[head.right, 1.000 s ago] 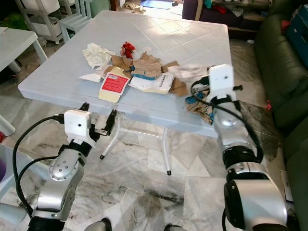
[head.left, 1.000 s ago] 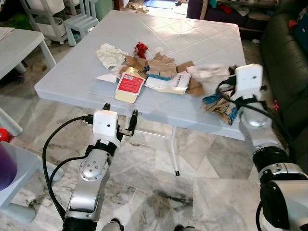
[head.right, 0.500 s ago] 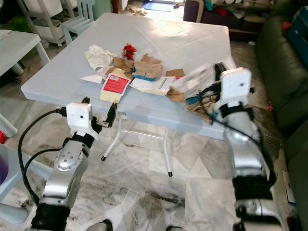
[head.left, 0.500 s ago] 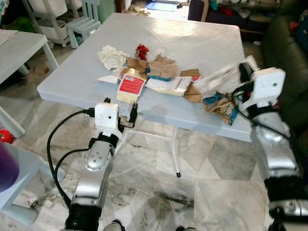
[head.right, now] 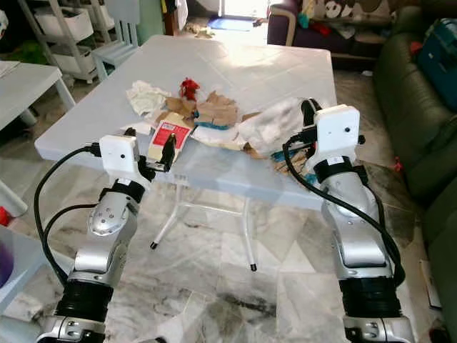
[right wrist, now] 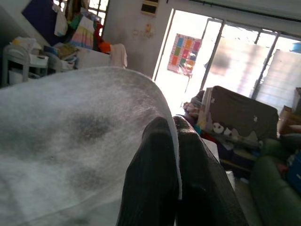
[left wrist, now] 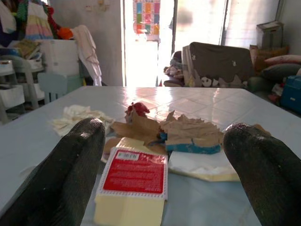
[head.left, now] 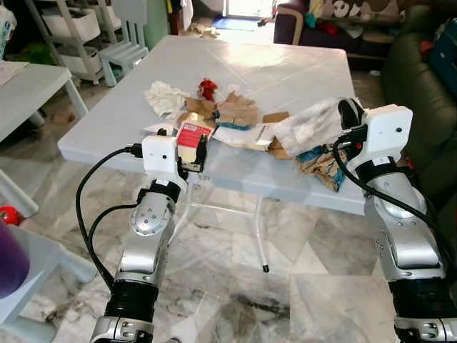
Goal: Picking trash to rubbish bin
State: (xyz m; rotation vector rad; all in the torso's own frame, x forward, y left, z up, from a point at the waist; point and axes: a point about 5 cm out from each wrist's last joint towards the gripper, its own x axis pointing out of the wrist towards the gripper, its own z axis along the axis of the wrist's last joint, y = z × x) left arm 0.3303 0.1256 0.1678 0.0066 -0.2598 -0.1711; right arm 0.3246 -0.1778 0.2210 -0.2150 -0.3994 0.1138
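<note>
The right gripper (right wrist: 176,155) pinches only the edge of a white sheet (head.left: 310,125), which may slip free, while the left gripper (left wrist: 164,155) gapes at the red-labelled packet (left wrist: 134,176).

I can't make out the print on the red-labelled packet (left wrist: 133,175); it's too small to read. The white sheet (right wrist: 70,136) blocks the lower left of my right wrist view, and the blue wrapper (head.left: 319,158) lies partly hidden under it.

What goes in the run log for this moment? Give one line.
right gripper: shut on white foam sheet, lifted off table | left gripper: open, facing red-labelled packet | trash pile on table
</note>
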